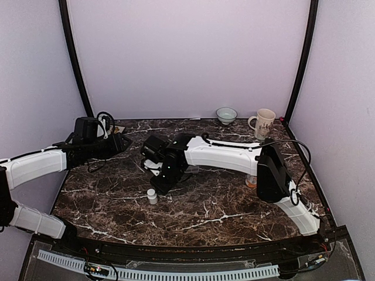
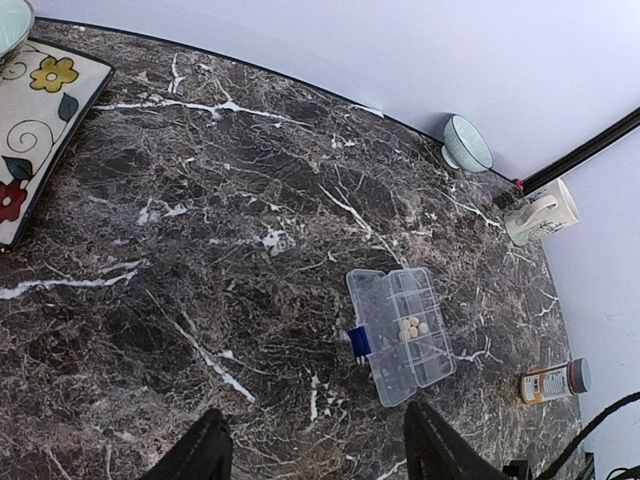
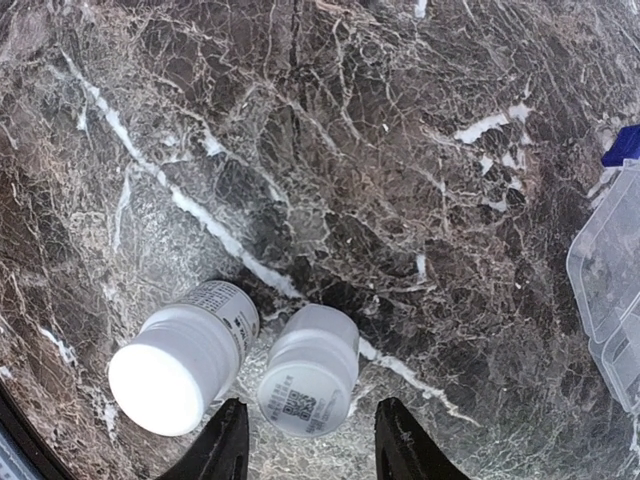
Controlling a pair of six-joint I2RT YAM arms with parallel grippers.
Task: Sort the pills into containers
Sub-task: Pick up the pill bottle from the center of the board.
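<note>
Top view: the left gripper (image 1: 119,144) hangs over the far-left part of the dark, white-veined marble table (image 1: 234,211). The right gripper (image 1: 163,182) sits low at mid-table, just beside a small white capped plastic bottle (image 1: 152,196). The right arm hides the pill box from this side.

Left wrist view: a flat clear plastic pill box (image 2: 400,335) lies on the table with its hinged lid thrown open and a small blue latch (image 2: 359,343) on one long edge. Tiny round cream-white pills (image 2: 412,326) sit in a tight cluster in one middle compartment. The left gripper's black fingers (image 2: 205,455) stand wide apart with nothing between them.

Right wrist view: the right gripper is partly open. Its fingers (image 3: 228,440) flank the near end of a second white plastic bottle with a printed code label (image 3: 308,372), with a sliver of gap on each side – no visible contact. The capped bottle stands just left of it. One corner of the pill box shows at the right edge.
</note>
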